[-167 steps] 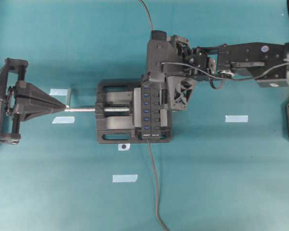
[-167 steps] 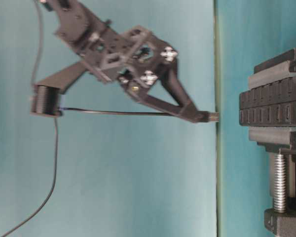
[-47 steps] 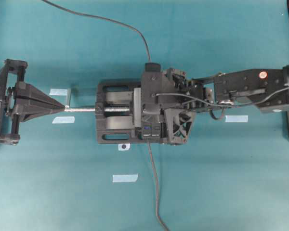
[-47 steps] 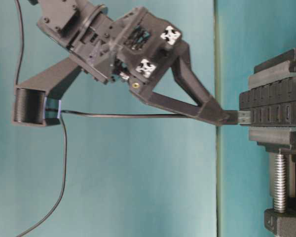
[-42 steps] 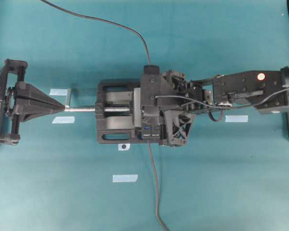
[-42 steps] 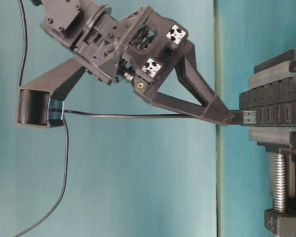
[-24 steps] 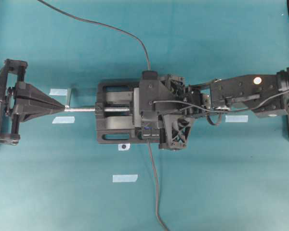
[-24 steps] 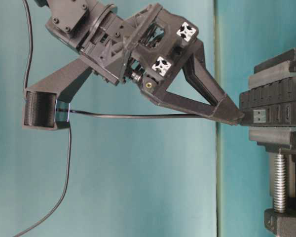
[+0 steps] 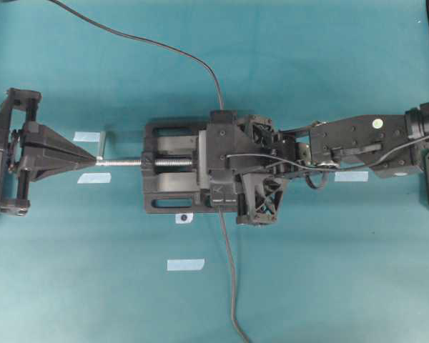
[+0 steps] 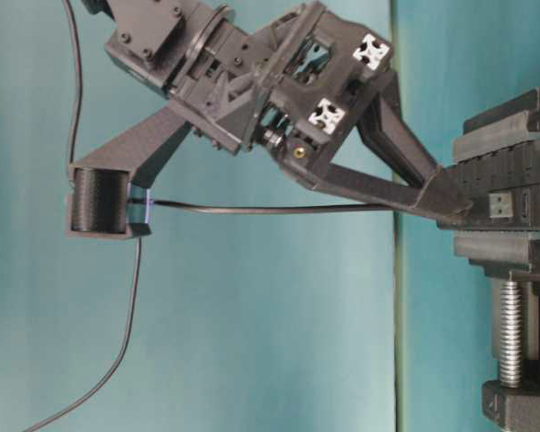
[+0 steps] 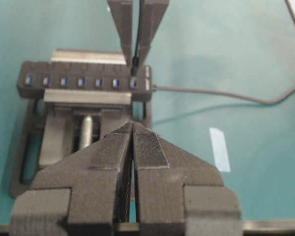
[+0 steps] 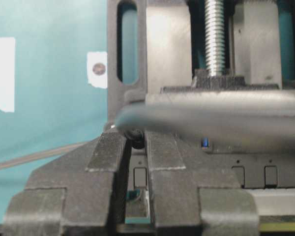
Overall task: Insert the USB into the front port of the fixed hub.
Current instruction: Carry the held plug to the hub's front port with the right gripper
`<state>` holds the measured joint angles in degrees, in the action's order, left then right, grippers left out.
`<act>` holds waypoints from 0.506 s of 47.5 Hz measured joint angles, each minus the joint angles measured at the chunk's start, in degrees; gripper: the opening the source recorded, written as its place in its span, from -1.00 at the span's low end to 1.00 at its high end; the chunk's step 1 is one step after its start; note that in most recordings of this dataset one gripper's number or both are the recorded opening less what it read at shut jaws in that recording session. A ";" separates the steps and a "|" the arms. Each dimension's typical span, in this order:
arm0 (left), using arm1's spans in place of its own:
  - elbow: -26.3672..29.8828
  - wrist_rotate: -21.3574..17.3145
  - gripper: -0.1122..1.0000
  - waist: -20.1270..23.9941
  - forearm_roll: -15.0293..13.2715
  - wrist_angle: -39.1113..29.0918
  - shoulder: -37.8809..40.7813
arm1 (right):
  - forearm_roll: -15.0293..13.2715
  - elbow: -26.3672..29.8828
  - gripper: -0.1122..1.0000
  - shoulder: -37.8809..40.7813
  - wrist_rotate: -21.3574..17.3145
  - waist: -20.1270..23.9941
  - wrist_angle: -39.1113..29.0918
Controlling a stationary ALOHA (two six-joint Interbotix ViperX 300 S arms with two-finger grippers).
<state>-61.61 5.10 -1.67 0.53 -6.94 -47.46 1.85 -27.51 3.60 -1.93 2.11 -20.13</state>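
Teal matting covers the whole table, with a black vise standing near its middle as the fixed landmark. Clamped in the vise's jaws is the fixed hub, a long black strip with a row of blue ports facing up. The hub's own lead runs away from its front end across the mat.

Reaching in from the far side of the vise, the right arm stretches nearly level and tips its wrist down over the hub. The right gripper has its fingers pressed close on the USB, and the plug's silver end sits against the hub's top face at the front end of the port row. Its thin cable trails straight back from the fingertips to a round holder on the arm.

On the screw-handle side of the vise, the left gripper hovers with its tip beside the silver handle, its fingers pressed together and holding nothing.
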 measured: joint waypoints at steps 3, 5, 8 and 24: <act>-0.09 -0.09 -0.80 0.00 0.00 0.00 0.00 | -0.09 -0.09 -0.64 0.00 0.00 0.09 0.00; -0.18 0.00 -0.80 0.00 -0.09 0.00 0.00 | -0.09 0.00 -0.64 0.00 0.00 0.09 0.09; -0.18 0.00 -0.80 0.00 -0.09 0.00 0.00 | -0.09 -0.09 -0.65 0.00 0.00 0.18 0.18; -0.18 0.00 -0.80 0.00 -0.09 0.00 0.00 | 0.00 -0.09 -0.65 0.09 0.00 0.18 0.44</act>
<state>-61.79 5.10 -1.67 0.44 -6.94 -47.46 1.85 -27.60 3.69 -1.93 2.29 -19.69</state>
